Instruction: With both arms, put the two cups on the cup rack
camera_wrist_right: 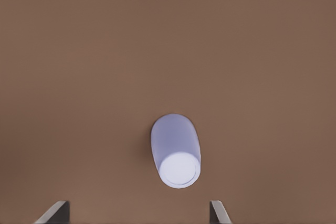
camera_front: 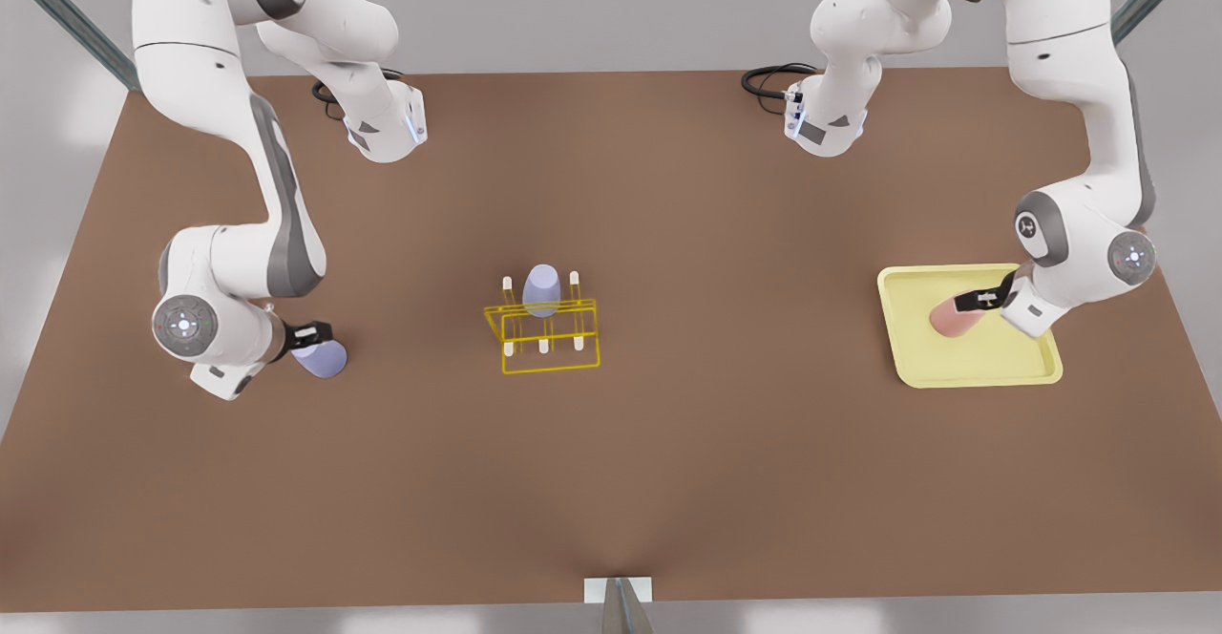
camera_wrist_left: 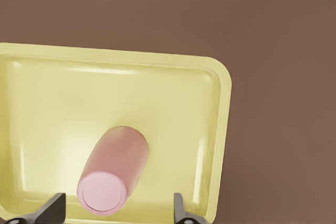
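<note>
A salmon pink cup (camera_front: 953, 321) (camera_wrist_left: 115, 169) stands upside down in the pale yellow tray (camera_front: 964, 371) (camera_wrist_left: 52, 93) at the front view's right. My left gripper (camera_front: 985, 300) (camera_wrist_left: 118, 211) hovers just over it, open, one finger on each side and not touching. At the front view's left a lavender-blue cup (camera_front: 323, 359) (camera_wrist_right: 176, 150) rests on the bare table. My right gripper (camera_front: 310, 336) (camera_wrist_right: 137, 212) is open right above it, its fingers wide apart. The yellow wire cup rack (camera_front: 549, 340) stands mid-table, with another lavender-blue cup (camera_front: 541, 288) upside down on a back peg.
The brown table (camera_front: 726, 262) spreads wide around the rack. Black cables (camera_front: 769, 80) lie coiled at the back edge beside both arm bases. A small pale fixture (camera_front: 619, 591) sits at the middle of the front edge.
</note>
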Controlling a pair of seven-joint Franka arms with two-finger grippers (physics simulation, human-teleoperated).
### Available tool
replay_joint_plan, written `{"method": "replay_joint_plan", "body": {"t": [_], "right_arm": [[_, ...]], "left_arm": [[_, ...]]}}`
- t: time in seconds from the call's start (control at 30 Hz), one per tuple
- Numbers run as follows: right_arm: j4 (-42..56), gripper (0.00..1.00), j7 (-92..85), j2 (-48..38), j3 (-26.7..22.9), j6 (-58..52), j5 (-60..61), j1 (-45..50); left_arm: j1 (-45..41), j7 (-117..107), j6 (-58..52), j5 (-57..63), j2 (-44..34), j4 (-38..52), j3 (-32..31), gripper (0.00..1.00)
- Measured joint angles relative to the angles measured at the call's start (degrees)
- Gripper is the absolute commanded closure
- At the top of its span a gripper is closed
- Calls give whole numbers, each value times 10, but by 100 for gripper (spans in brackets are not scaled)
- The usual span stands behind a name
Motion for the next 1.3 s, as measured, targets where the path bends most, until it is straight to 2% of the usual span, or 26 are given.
{"method": "replay_joint_plan", "body": {"t": [0.2, 0.4, 0.7, 1.17, 1.23, 1.3], "right_arm": [[-118, 0, 2, -42, 0, 124, 8, -32], [-195, 0, 5, -45, -1, 220, 26, -52], [-224, 0, 12, -24, -2, 287, 30, -67], [-226, 0, 18, 16, -3, 308, 28, -74], [-226, 0, 19, 20, -3, 308, 27, -74], [-226, 0, 19, 23, -4, 309, 26, -74]], "left_arm": [[22, 26, 50, 0, 0, -30, 1, 0], [21, 45, 70, 0, 3, -53, 2, 0], [32, 64, 105, -1, 44, -64, 2, 0], [33, 80, 149, -2, 78, -71, 2, 0], [33, 82, 151, -2, 79, -71, 2, 9], [33, 83, 152, -2, 81, -71, 2, 9]]}}
